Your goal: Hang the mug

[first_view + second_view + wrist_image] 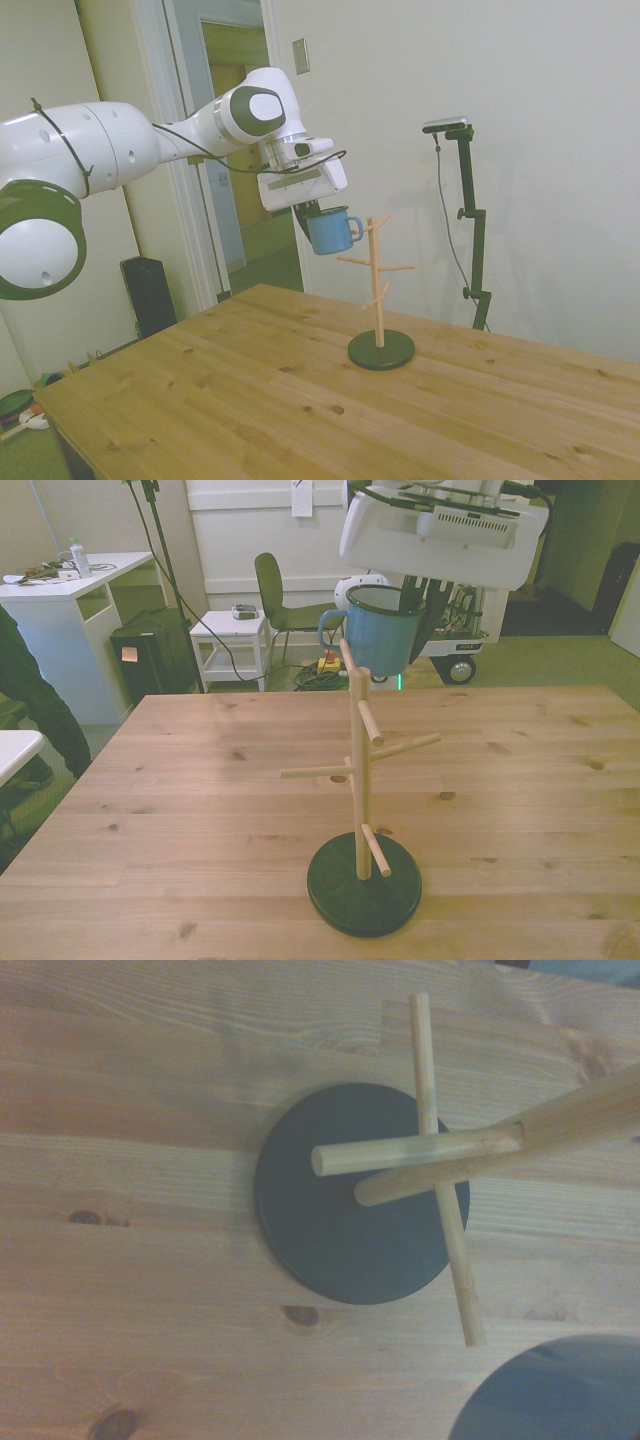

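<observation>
The jaws are clamped on the rim of the mug (331, 231), one finger dipping inside the dark interior, and they carry it upright in the air, high off the worktop (250, 400). Its loop handle points away from the arm in the side view, toward the wooden peg stand (379, 280), and sits about level with the topmost peg, just beside the post's tip. In the front view the mug (382, 630) hangs right behind the post's top, handle to the front view's left. From here I'd judge the move ahead turns on threading that loop over the upward-slanting top peg. Counting: one mug, one stand on a dark round base (350, 1195), one arm; I can't settle the peg count
</observation>
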Robot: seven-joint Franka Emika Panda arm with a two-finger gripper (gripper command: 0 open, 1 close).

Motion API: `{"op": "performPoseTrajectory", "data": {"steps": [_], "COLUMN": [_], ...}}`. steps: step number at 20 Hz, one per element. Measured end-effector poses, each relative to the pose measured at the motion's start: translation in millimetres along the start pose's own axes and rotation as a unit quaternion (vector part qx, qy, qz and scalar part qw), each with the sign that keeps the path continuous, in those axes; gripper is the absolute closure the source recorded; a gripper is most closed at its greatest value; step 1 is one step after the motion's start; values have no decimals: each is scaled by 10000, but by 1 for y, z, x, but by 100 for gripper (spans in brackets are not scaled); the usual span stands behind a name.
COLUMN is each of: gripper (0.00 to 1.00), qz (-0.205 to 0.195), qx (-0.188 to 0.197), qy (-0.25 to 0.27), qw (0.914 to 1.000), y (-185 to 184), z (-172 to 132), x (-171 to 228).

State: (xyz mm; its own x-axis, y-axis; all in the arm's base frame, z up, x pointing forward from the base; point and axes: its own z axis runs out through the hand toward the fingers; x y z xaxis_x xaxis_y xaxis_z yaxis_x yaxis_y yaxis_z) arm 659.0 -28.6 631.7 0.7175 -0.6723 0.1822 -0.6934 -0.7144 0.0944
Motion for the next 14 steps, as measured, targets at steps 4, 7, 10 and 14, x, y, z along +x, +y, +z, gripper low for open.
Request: {"op": "performPoseTrajectory", "data": {"steps": [4, 7, 10, 14], "gripper": [100, 100, 100, 100], "qz": [-1, -2, -5, 7], "qx": [-21, -26, -39, -58], "qy": [-18, -16, -26, -42], "qw": [10000, 10000, 10000, 10000], "y": [-7, -12, -17, -21], "z": [2, 6, 8, 12], "x": [2, 5, 6, 9]}}
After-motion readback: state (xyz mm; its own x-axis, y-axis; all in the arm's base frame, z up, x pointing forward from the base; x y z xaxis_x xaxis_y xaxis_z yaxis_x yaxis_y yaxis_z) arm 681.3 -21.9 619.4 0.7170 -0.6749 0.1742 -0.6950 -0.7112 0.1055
